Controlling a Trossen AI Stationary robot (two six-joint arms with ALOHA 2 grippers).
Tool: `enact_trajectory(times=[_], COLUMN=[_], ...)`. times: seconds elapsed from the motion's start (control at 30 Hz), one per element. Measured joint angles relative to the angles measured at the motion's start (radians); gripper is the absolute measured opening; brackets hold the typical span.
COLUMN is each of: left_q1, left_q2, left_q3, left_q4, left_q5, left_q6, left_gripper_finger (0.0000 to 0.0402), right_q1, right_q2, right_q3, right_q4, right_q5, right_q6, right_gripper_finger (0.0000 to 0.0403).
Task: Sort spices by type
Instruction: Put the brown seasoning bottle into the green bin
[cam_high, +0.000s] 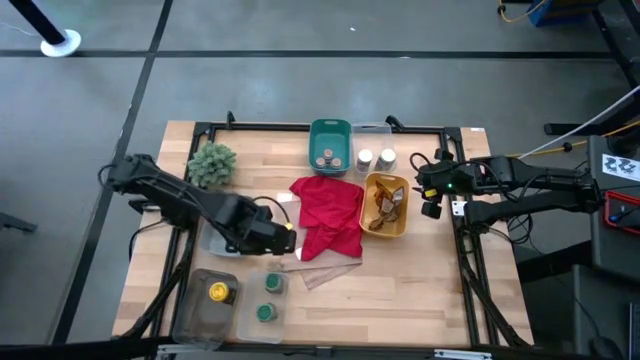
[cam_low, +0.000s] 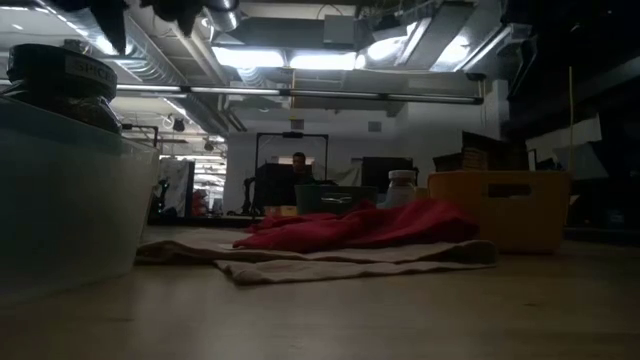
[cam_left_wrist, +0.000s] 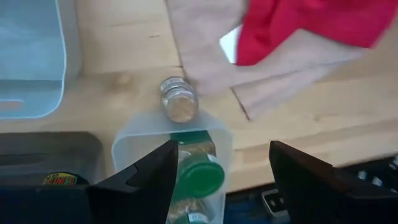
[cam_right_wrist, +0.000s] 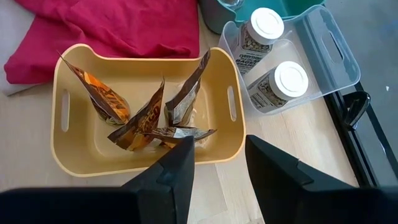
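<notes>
Both sets of jaws stood apart and held nothing: the left gripper (cam_left_wrist: 219, 180) spread wide over a clear bin (cam_left_wrist: 127, 142) with a green-lidded jar (cam_left_wrist: 200, 175), the right gripper (cam_right_wrist: 221, 168) narrower above the yellow bin (cam_right_wrist: 74, 163) of brown foil packets (cam_right_wrist: 146, 118). Beyond the clear bin a jar (cam_left_wrist: 178, 101) lay on the table beside the red cloth (cam_left_wrist: 311, 25). Two white-lidded jars (cam_right_wrist: 273, 78) sat in a clear tray past the yellow bin.

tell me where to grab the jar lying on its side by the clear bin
Grip the lying jar across its round glass body, coming straight down from above with the open left gripper. It lies flat on the wood, lid end away from the clear bin, so the sides are free.
</notes>
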Motion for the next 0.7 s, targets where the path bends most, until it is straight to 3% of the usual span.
enact_trajectory(times=[0.37,0.7], left_q1=[-0.001,-0.001], left_q2=[0.145,0.221], left_q3=[0.0,0.0], left_q4=[0.001,0.011], left_q5=[0.071,0.075], left_q6=[-0.07,-0.078], left_gripper_finger=[0.0237,0.0237], right_q1=[0.0,0.0], right_q2=[0.0,0.0], right_q3=[0.0,0.0], right_q4=[-0.001,0.0], right_q5=[0.0,0.0], right_q6=[-0.002,-0.002], right_gripper_finger=[0.0143,0.0143])
